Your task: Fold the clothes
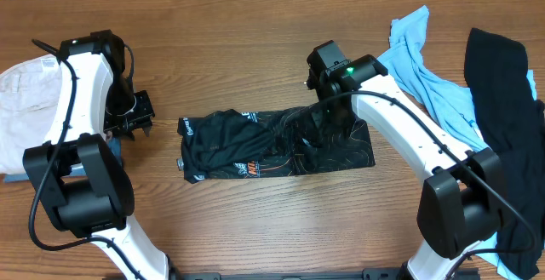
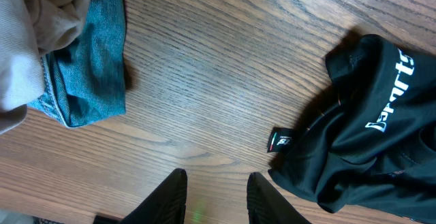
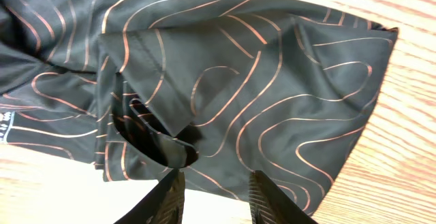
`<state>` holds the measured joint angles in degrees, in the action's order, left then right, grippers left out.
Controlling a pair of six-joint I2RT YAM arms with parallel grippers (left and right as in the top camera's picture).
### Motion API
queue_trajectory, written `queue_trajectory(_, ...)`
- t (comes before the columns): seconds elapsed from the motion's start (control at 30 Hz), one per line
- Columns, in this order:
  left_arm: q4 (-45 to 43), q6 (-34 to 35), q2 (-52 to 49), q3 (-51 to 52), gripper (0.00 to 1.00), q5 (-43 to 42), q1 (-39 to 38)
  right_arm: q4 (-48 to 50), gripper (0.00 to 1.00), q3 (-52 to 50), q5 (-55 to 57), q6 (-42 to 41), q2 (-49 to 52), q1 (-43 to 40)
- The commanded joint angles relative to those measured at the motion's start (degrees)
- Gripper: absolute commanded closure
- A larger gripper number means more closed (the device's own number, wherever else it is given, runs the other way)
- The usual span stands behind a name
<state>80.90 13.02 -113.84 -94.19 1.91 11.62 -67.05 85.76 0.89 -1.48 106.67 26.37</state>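
Black jersey [image 1: 272, 144], one; blue shirt [image 1: 423, 69], one.

- White lettering [image 2: 392, 88] runs sideways across the black jersey [image 2: 354, 156] in the left wrist view. It is partly creased and seems to spell "sports".
- A small tag [image 2: 280, 141] at the jersey's edge carries an emblem too small to read.
- From overhead, an orange-and-white logo [image 1: 253, 168] on the jersey is illegible.
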Motion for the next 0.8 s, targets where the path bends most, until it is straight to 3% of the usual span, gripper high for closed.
queue_trajectory(0.0,-0.2,-0.37,1.03,0.07,0.67,-0.72,-0.39,0.17,0.66,-0.35,-1.6,-0.42,0.96,0.28)
queue_trajectory(0.17,-0.2,-0.39,1.03,0.07,0.67,-0.7,-0.39,0.39,0.66,-1.64,-0.63,-4.46,3.04,0.26)
queue_trajectory(0.53,-0.83,-0.39,1.03,0.07,0.67,-0.7,-0.39,7.41,0.66,-4.96,-0.68,-4.79,7.58,0.28)
queue_trajectory(0.77,-1.27,-0.39,1.03,0.07,0.67,-0.7,-0.39,14.51,0.66,-4.96,-13.35,0.9,8.22,0.31)
